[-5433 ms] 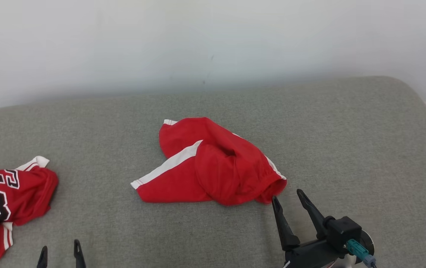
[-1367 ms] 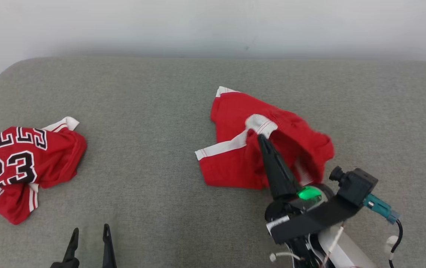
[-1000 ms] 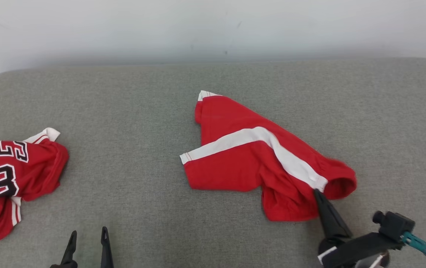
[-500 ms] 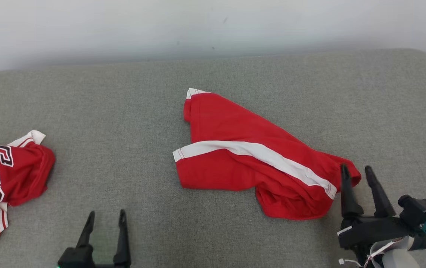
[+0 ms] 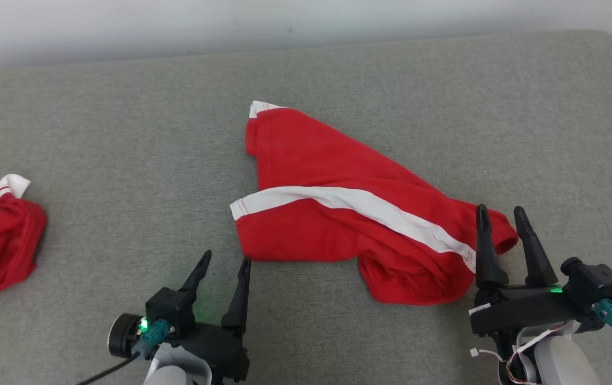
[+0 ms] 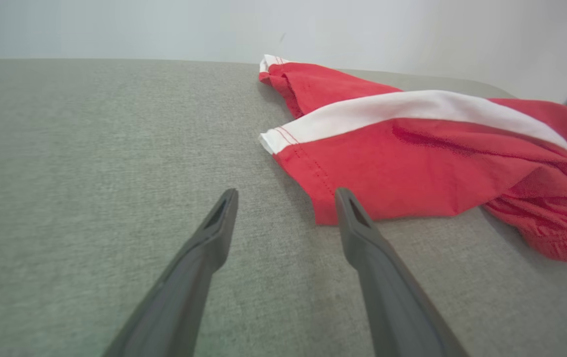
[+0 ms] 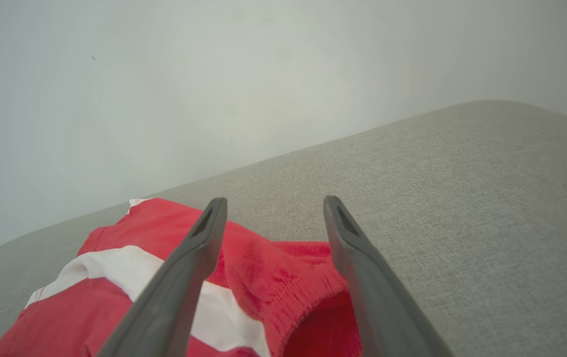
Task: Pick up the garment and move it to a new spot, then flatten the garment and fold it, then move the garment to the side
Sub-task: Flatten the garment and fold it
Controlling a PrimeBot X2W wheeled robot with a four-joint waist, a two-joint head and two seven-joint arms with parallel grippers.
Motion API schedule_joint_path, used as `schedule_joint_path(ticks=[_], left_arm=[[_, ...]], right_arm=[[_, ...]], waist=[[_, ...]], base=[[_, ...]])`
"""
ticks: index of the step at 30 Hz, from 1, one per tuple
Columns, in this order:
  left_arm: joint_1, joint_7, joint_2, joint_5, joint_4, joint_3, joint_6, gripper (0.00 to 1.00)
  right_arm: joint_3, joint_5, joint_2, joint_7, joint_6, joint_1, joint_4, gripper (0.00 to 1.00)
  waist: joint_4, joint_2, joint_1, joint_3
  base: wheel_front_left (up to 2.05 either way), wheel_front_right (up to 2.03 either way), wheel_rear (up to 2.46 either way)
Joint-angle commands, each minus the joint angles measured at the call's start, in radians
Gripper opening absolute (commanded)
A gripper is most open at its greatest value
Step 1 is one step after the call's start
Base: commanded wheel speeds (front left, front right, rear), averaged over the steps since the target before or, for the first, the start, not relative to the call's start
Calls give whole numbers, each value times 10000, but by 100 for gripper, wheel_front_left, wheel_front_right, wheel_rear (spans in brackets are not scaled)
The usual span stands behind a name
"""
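The grey cushion (image 5: 124, 133) holds red shorts (image 5: 338, 224) in the middle. The red jersey (image 5: 1, 240) lies crumpled at the left edge, not picked up yet. The left hand (image 5: 226, 258) and the right hand (image 5: 499, 209) sit by the shorts, fingers apart, holding nothing. Next, I think, a hand must reach left and pinch the jersey.

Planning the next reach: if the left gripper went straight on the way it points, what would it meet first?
Probably the shorts: their near corner lies just ahead of the left gripper, by one fingertip. The other finger faces bare cushion. Its height is unclear, so cushion might come first.
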Motion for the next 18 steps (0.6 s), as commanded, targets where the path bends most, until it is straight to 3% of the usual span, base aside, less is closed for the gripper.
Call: schedule_joint_path(ticks=[1, 8, 9, 10, 12, 18], left_arm=[[-362, -36, 9, -264, 440, -112, -34, 100], [-956, -34, 15, -1000, 1530, -260, -41, 100], [-988, -33, 13, -1076, 1646, -253, -38, 93], [-1006, -25, 12, -1178, 1756, -230, -42, 42], [-1084, 0, 9, -1312, 1913, -243, -47, 0], [-857, -6, 12, -1131, 1775, -139, -91, 0]], right_arm=[[-15, -112, 52, -2, -22, -92, -77, 100], [-253, -110, 55, -2, -22, -71, -152, 100], [-276, -111, 56, -2, -22, -58, -158, 100], [-318, -116, 57, -2, -22, -50, -161, 100], [-404, -99, 84, -2, -22, -46, -171, 100], [-702, -132, 146, -2, -22, 57, -136, 100]], waist=[[-353, -1, -2, 311], [-700, -1, -2, 490], [-721, -1, -2, 492], [-738, -1, -2, 496], [-743, -1, -2, 495], [-554, -1, -2, 320]], base=[[0, 0, 0], [0, 0, 0], [0, 0, 0], [0, 0, 0], [0, 0, 0], [0, 0, 0]])
